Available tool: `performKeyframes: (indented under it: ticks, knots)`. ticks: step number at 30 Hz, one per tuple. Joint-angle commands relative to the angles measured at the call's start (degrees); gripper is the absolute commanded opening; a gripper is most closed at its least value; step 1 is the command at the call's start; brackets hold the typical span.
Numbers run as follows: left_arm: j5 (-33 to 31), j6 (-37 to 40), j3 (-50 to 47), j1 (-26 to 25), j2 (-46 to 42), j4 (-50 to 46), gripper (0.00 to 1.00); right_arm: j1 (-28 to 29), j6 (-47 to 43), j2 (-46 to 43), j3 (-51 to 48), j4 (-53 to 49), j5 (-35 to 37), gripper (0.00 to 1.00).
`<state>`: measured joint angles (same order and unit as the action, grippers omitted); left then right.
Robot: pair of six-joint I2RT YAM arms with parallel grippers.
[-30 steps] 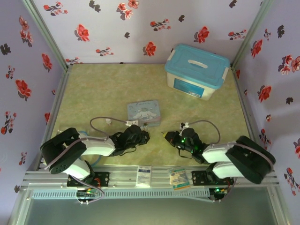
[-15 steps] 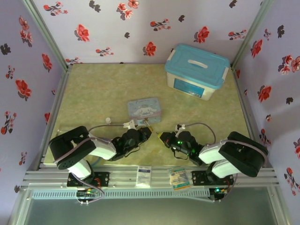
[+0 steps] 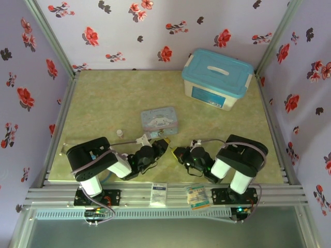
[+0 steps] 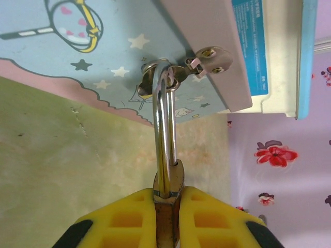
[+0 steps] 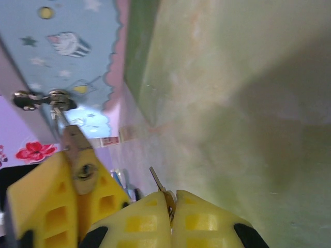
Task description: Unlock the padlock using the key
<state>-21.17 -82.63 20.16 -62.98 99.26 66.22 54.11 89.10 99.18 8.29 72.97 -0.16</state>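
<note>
As both arms swung inward over last second, claws drew together beside tin (image 4: 62, 67) on desk: left claw (image 4: 168, 195) clenched on padlock (image 5: 83, 170), shackle through tin's hasp (image 4: 155, 72); right claw (image 5: 170, 200) clenched on key (image 5: 156, 181), tip near keyhole, not yet in; insertion looked next

Left arm (image 3: 98, 157) and right arm (image 3: 240, 154) folded, elbows swung inward; right gripper (image 3: 178, 153) shifted left toward left gripper (image 3: 164, 143); gap between them narrowed.
</note>
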Motion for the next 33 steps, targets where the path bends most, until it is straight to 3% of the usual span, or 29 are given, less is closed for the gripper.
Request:
performKeyframes:
  ticks: [1,33]
  knots:
    - [-3.53,-0.07,-0.98,-0.74,-1.70,5.54,0.00,0.65,0.12,1.47,0.53,6.40,1.74,0.00]
    - [-1.95,-1.71,-0.15,-1.37,1.02,7.99,0.00,1.08,-5.73,-1.26,0.57,6.41,3.33,0.00]
